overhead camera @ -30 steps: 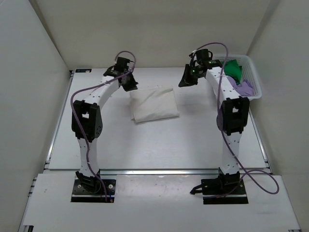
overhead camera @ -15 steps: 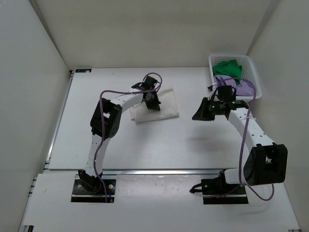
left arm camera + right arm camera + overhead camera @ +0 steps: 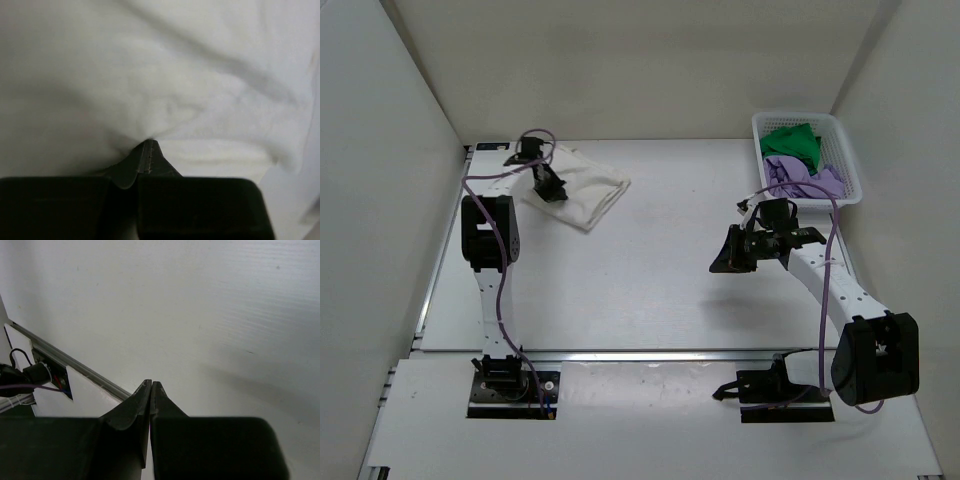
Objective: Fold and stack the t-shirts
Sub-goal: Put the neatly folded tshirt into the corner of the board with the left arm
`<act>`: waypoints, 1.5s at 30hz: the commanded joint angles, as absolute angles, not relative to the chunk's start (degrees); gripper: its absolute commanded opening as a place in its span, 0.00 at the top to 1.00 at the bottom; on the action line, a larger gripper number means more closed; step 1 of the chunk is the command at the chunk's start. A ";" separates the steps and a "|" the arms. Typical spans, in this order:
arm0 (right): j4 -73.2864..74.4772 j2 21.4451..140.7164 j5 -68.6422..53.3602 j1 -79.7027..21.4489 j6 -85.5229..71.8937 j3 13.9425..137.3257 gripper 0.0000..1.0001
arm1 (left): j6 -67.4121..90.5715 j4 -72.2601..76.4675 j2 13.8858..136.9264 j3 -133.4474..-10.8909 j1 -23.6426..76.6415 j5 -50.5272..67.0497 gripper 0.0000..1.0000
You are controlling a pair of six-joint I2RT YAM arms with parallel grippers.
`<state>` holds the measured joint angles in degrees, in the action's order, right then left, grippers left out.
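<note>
The cream-white t-shirt (image 3: 585, 190) lies folded and skewed at the far left of the table. It fills the left wrist view (image 3: 165, 75). My left gripper (image 3: 550, 192) is over the shirt's left part. Its jaws are shut at the cloth (image 3: 148, 142), which puckers towards the tips. My right gripper (image 3: 725, 262) is shut and empty above bare table at the right (image 3: 151, 383). The bright green t-shirt (image 3: 792, 140) and the lavender-purple t-shirt (image 3: 800, 178) lie crumpled in the basket.
The white lattice basket (image 3: 853, 165) stands at the far right corner. White walls enclose the table on three sides. A metal rail (image 3: 650, 353) runs along the near table edge and also shows in the right wrist view (image 3: 65, 360).
My left gripper has swung from the table's middle to the far left, and the cream-white shirt has moved with it and turned. My right gripper has dropped slightly nearer and left.
</note>
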<state>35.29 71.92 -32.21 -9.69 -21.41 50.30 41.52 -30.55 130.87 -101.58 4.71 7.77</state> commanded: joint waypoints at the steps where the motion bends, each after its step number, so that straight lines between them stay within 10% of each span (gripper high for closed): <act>1: 34.10 70.40 -33.40 -10.72 -21.80 49.48 0.99 | 37.27 -36.72 134.98 -111.41 -3.13 1.50 1.00; 11: 36.21 71.89 -33.48 -14.06 -20.66 52.30 1.00 | 37.88 -54.23 152.67 -149.06 -12.30 -2.54 1.00; 27: 36.56 73.92 -35.33 -15.73 -20.74 54.93 1.00 | 36.65 -55.37 145.02 -149.15 -15.74 -10.20 1.00; 32: 35.60 73.48 -36.65 -15.83 -21.45 55.46 1.00 | 37.35 -54.06 141.33 -150.21 -11.87 -7.91 0.81; 45: 36.21 73.39 -35.68 -15.21 -21.09 57.30 1.00 | 40.78 -43.35 136.50 -125.27 4.04 -2.47 1.00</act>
<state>36.69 74.43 -35.59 -15.66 -21.21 55.40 38.48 -46.87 139.41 -132.31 6.31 -4.86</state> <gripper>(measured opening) 0.004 0.044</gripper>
